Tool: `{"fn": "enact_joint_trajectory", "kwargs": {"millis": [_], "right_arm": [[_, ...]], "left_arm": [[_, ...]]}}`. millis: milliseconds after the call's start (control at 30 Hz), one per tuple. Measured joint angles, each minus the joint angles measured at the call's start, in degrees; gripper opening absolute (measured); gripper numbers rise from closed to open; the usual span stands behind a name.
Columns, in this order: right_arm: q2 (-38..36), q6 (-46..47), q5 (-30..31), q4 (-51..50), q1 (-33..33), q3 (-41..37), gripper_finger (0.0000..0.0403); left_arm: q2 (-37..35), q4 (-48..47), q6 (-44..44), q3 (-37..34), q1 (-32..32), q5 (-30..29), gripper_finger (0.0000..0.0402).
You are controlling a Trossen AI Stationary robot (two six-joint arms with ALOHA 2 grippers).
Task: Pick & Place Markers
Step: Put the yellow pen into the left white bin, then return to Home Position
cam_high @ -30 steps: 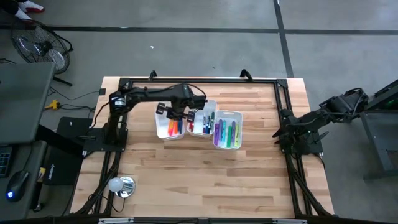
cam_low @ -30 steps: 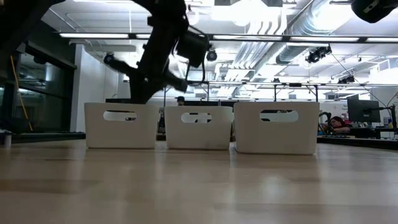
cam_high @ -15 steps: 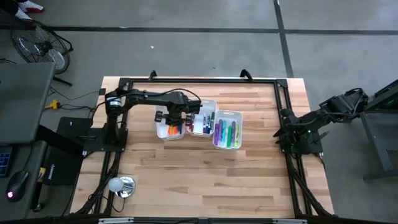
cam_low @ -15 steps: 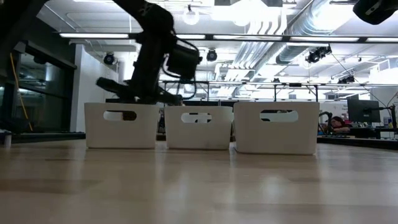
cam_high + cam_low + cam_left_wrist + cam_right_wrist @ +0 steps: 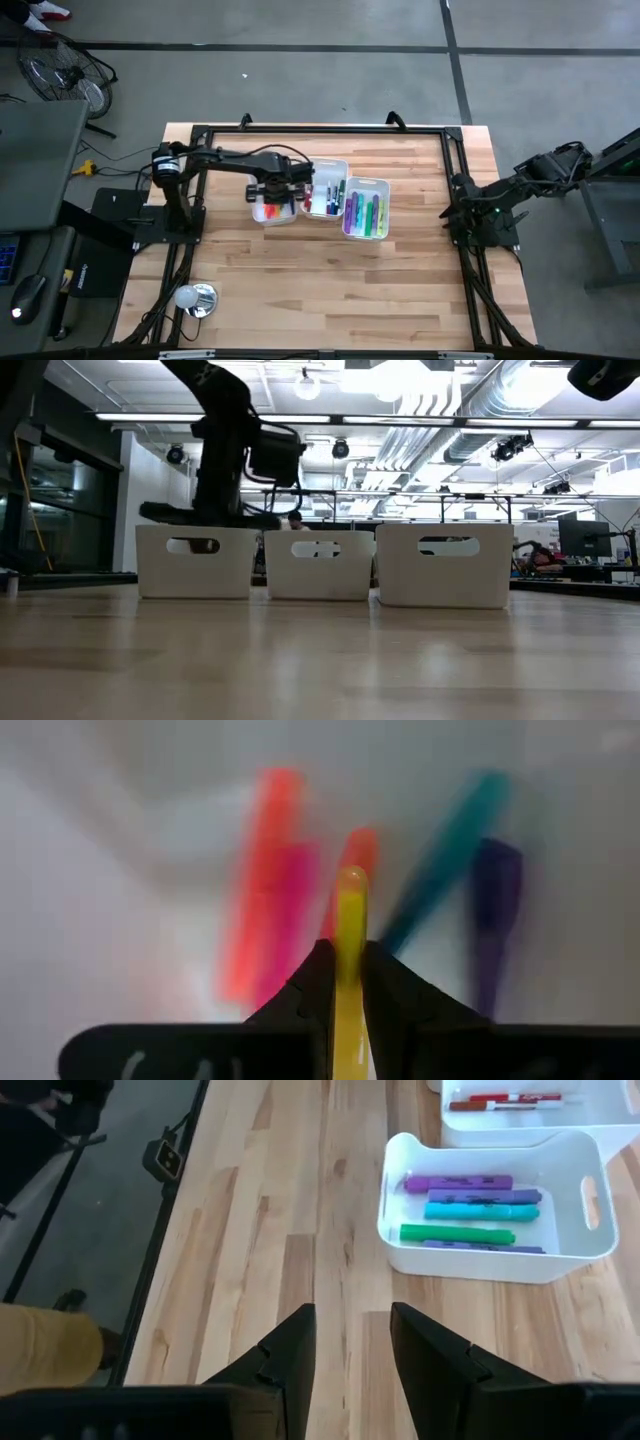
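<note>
Over the leftmost of three white rectangular plastic bins (image 5: pixel 272 213), toward ten o'clock of the butcher-block wooden table (image 5: pixel 330 290), the left gripper (image 5: pixel 277 191) reaches down into the bin. Its two dark, wedge-shaped fingers (image 5: pixel 395 995) are clamped on a thin yellow felt-tip marker (image 5: pixel 349 960), whose long axis runs straight out between them, tip pointing away from the wrist. Beyond it, badly blurred, lie orange and pink markers (image 5: pixel 268 890), a red one (image 5: pixel 357 855), a teal one (image 5: pixel 445 850) and a purple one (image 5: pixel 494 915) on the smooth white bin floor; their caps and ends cannot be told apart. From table height the bin's solid wall (image 5: pixel 196 561), pierced only by an oblong handle slot, hides the gripper's tips and all contents. The middle bin (image 5: pixel 326 190) holds several thin pens, too small from above to sort. The rightmost bin (image 5: pixel 497 1205), with rounded corners, holds purple, teal and green markers (image 5: pixel 470 1211) lying side by side, parallel to its long walls. The right gripper (image 5: pixel 352 1345) waits just inside the table's three o'clock edge, its fingers parted on nothing.
</note>
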Motion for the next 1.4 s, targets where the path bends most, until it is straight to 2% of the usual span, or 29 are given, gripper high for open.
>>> {"fn": "enact_joint_trajectory", "kwargs": {"millis": [133,400,567,800,1067,1267,1367,1400], "right_arm": [[0.0,0.6,0.5,-0.5,0.0,0.0,0.0121],[0.0,1.7,0.4,-0.4,0.0,0.0,0.0121],[0.0,2.3,0.3,-0.4,0.0,0.0,0.0121],[-0.3,3.2,-0.9,-0.7,0.0,0.0,0.0121],[-6.1,3.8,0.8,-1.3,0.0,0.0,0.0121],[-12.3,6.1,3.1,-1.8,0.0,0.0,0.0121],[-14.9,6.4,6.1,-1.9,0.0,0.0,0.0121],[-15.6,6.6,7.4,-1.9,0.0,0.0,0.0121]], "left_arm": [[0.1,1.6,-0.1,0.2,0.0,-0.4,0.0037],[0.2,1.5,0.3,0.1,0.0,-1.6,0.011],[-2.7,1.1,3.4,0.5,0.0,-2.8,0.0141],[-9.8,-2.2,7.2,1.8,-0.2,-6.7,0.0146],[-19.8,1.0,12.3,1.8,-4.5,-17.4,0.0147],[-21.8,10.4,20.4,1.4,-8.7,-21.2,0.0147],[-23.5,13.8,24.2,-1.7,-9.7,-21.6,0.0147],[-24.2,17.8,25.5,-3.1,-9.9,-21.7,0.0147]]}}
